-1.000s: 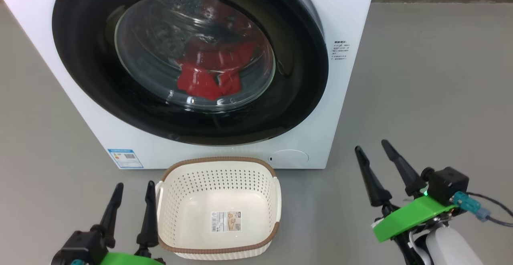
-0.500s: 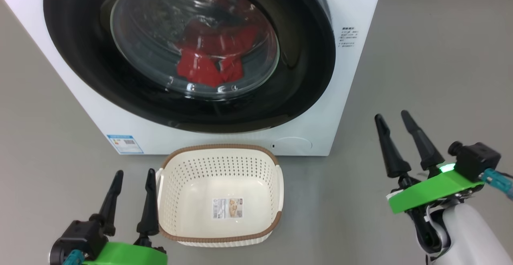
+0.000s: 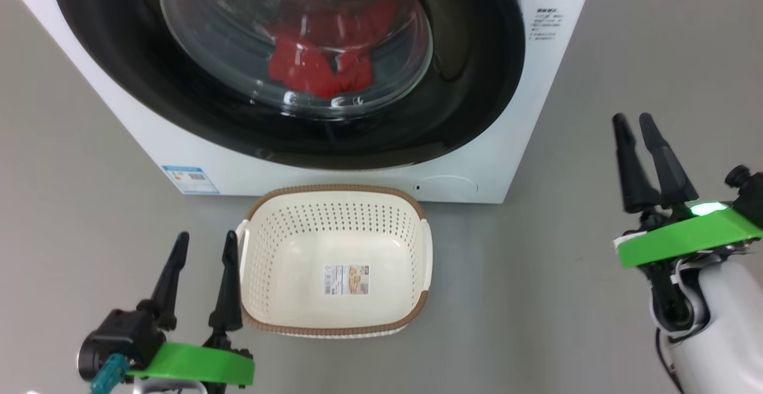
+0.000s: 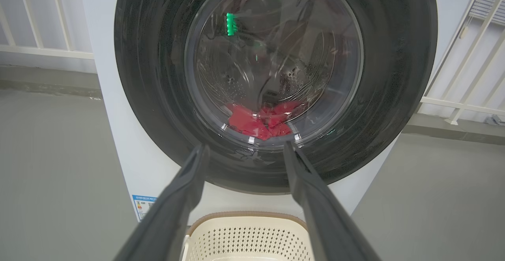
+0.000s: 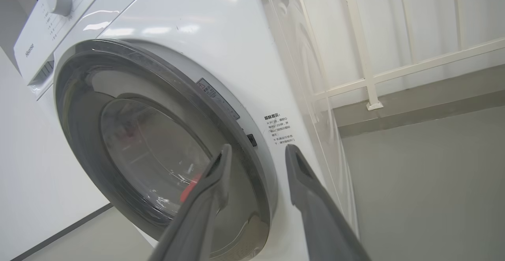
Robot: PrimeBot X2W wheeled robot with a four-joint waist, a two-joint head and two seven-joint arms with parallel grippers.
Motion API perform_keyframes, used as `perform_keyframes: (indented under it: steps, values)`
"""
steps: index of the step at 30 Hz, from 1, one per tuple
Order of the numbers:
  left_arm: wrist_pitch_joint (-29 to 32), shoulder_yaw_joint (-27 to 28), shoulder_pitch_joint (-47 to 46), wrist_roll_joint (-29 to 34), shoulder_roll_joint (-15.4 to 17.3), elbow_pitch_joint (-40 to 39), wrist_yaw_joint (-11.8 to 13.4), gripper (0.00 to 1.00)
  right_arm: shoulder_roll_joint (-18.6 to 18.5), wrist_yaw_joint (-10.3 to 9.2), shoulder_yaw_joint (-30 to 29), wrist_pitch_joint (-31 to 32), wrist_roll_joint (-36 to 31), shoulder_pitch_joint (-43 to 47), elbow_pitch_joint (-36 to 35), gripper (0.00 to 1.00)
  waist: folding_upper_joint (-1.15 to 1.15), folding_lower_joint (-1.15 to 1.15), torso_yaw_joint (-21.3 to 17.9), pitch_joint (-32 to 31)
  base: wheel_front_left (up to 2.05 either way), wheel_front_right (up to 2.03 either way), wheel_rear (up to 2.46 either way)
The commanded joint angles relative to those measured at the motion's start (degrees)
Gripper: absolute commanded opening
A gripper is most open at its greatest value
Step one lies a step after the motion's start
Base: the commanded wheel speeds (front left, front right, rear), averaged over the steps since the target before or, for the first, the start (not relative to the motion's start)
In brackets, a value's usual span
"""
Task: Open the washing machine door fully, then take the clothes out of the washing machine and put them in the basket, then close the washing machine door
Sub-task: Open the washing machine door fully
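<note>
Slightly open washing machine door [image 4: 150, 75], glossy black rim around clear glass, with red clothes [image 4: 260, 121] piled low behind it. The left gripper [image 4: 245, 145] spreads two dark fingers, nothing between them, above a perforated cream basket [image 4: 248, 235].

The basket [image 3: 337, 194] is set on the floor [image 3: 536, 298] just before the washing machine [image 3: 498, 161], below the washing machine door [image 3: 477, 54], behind which the clothes [image 3: 316, 66] are seen lying inside. The left gripper [image 3: 207, 236] is found just beside the basket's left wall; the right gripper [image 3: 632, 117] is held right of the machine, apart from it.
</note>
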Motion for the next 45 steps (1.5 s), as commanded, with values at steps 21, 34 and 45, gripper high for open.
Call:
perform_keyframes:
  steps: [21, 34, 45]
  values:
    - [-0.71, 0.13, -5.72, -1.04, 0.93, -2.66, 1.34, 1.00, -7.95, -0.06, 6.33, 0.05, 25.94, -12.70, 3.56, 0.00, 0.00, 0.00, 1.87, 7.83, 0.00, 0.00, 0.00]
    - [-0.71, -0.37, -7.10, -1.95, 0.93, -3.30, 2.24, 1.00, -13.80, -0.06, 12.86, 11.65, 42.65, -24.13, 6.17, 0.00, 0.00, 0.00, 2.93, 10.76, 0.00, 0.00, 0.00]
    - [-0.71, -0.75, -8.10, -2.42, 0.93, -3.74, 2.66, 1.00, -14.59, -0.06, 13.99, 21.23, 50.62, -30.25, 9.52, 0.00, 0.00, 0.00, 4.06, 13.12, 0.00, 0.00, 0.00]
